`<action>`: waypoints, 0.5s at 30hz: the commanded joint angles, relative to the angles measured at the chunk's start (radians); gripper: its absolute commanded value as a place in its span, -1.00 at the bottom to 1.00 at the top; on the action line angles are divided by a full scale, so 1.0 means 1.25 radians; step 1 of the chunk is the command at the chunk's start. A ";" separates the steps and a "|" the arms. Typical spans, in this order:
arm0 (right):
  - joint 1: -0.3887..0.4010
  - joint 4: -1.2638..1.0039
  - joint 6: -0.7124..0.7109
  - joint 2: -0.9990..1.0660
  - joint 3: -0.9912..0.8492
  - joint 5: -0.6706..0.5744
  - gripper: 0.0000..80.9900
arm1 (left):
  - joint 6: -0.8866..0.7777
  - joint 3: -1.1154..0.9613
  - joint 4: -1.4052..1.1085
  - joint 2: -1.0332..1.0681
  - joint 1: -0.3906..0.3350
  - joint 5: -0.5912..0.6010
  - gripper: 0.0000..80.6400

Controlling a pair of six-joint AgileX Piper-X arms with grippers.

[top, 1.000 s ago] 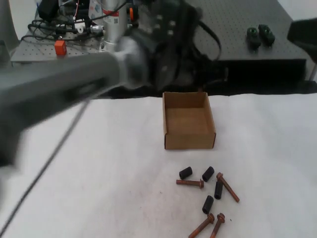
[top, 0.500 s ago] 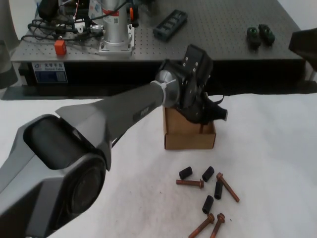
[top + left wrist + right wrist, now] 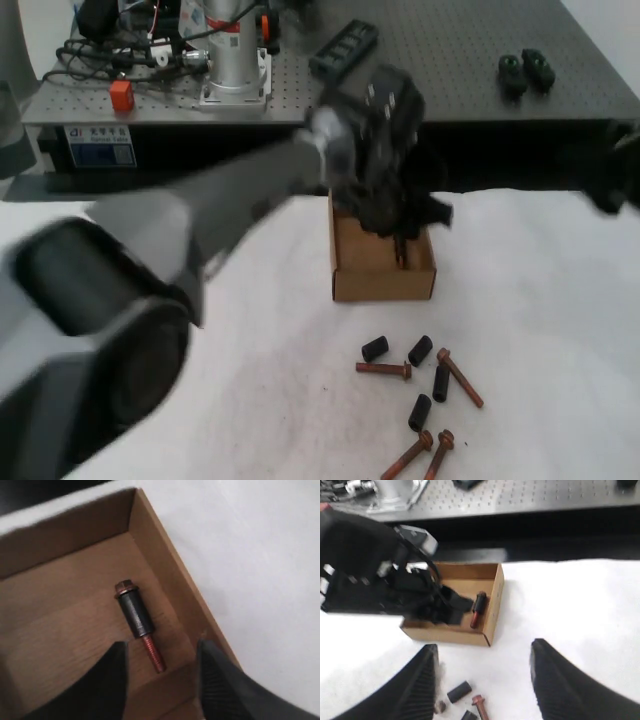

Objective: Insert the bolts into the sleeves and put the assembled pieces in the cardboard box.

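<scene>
The open cardboard box [image 3: 384,282] stands mid-bench. My left gripper [image 3: 400,232] hangs over it, open, fingers [image 3: 114,682] spread above the box floor [image 3: 60,630]. Between and just beyond them lies an assembled piece [image 3: 135,614], a copper bolt inside a black sleeve, loose on the floor by the side wall. The right wrist view shows the same piece [image 3: 478,606] in the box [image 3: 492,611], with the left gripper [image 3: 442,605] beside it. My right gripper [image 3: 482,690] is open and empty, up off the bench, nearer than the box. Loose bolts [image 3: 384,369] and sleeves [image 3: 375,348] lie in front of the box.
Several more copper bolts [image 3: 460,377] and black sleeves [image 3: 420,411] are scattered on the white cloth [image 3: 250,400]. The left arm [image 3: 200,220] crosses the left half of the bench. Behind the cloth, a perforated metal table [image 3: 470,60] carries cables and equipment.
The left arm came in from the box's far edge and brought its gripper over the box. The assembled piece now lies loose on the box floor. The dark arm at the right edge has dropped lower.
</scene>
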 commanded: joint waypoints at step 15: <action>0.159 0.148 -0.200 0.519 -0.181 0.203 0.01 | 0.134 0.544 -0.063 -0.579 0.065 -0.099 -0.20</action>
